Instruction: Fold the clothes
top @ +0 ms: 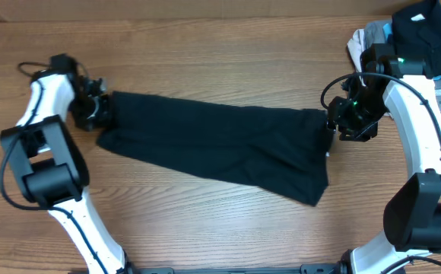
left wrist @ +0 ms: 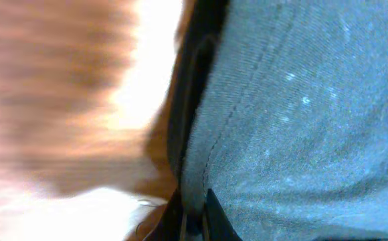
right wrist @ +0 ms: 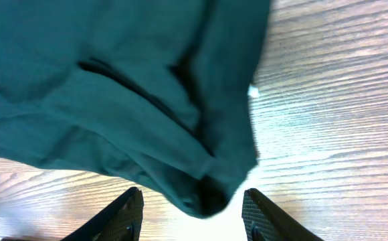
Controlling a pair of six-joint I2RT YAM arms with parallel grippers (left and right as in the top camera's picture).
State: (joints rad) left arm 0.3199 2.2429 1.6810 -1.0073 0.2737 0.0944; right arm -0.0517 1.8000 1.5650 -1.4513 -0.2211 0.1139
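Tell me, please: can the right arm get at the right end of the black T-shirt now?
Probably yes. The right end effector is open at the right end of the black T-shirt, hovering above the fabric; nothing lies in the way.

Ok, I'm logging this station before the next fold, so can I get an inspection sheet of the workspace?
Surface: wooden table, wood grain showing.
Job's things: black T-shirt lies as a long band across the table between the arms.
Clutter: pile of garments at the far right corner.
Grippers: left gripper shut on the shirt's left end; right gripper open at the shirt's right edge.
Cables: black cables loop at both arms, off the shirt.
Surroundings: nothing seen.
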